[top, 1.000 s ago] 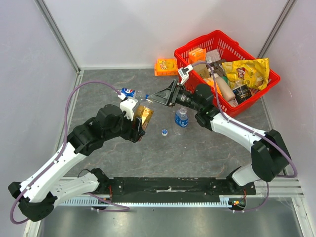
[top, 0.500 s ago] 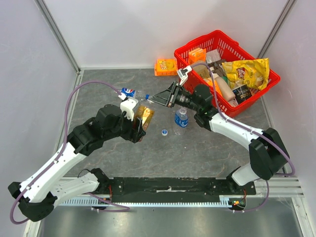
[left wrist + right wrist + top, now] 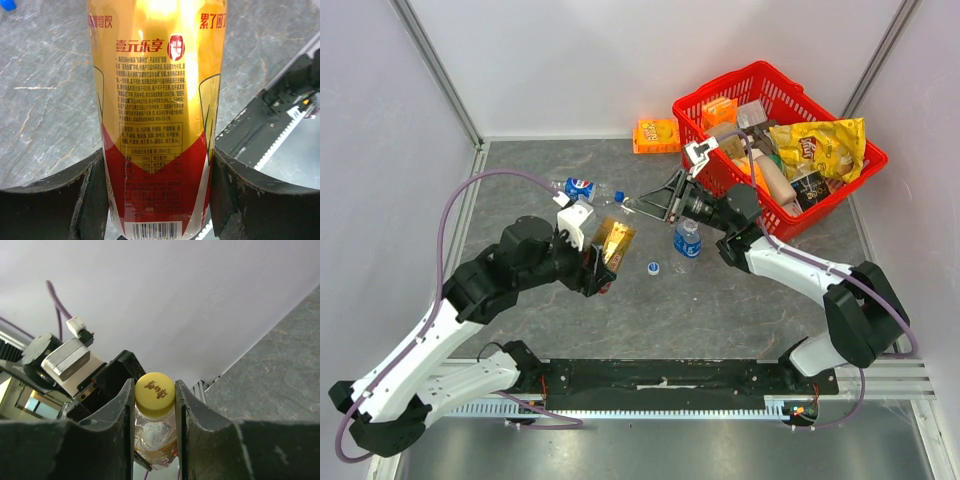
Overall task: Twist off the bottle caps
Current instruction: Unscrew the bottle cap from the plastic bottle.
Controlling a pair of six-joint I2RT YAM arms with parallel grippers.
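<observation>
The yellow round plastic screw cap [image 3: 155, 388] is still on the amber plastic bottle [image 3: 159, 100] with its red-and-gold label. The bottle is held tilted above the grey stone-patterned table [image 3: 720, 300], between the two arms. The right gripper [image 3: 154, 396] has its fingers pressed against either side of this cap, and the left gripper [image 3: 157, 192] pinches the bottle's lower body.

A small blue cap [image 3: 618, 196] is still on the neck of a clear plastic bottle with a blue label [image 3: 580, 186] that lies on its side. A whitish cap with blue [image 3: 652, 267] sits near the upright clear bottle [image 3: 687, 238]. That bottle's mouth is too small to read, but it is probably open.

By this count one cap looks done, the lying bottle's is still to come off, and the yellow one is gripped but not yet off. The red plastic basket [image 3: 692, 108] of groceries stands well apart.
</observation>
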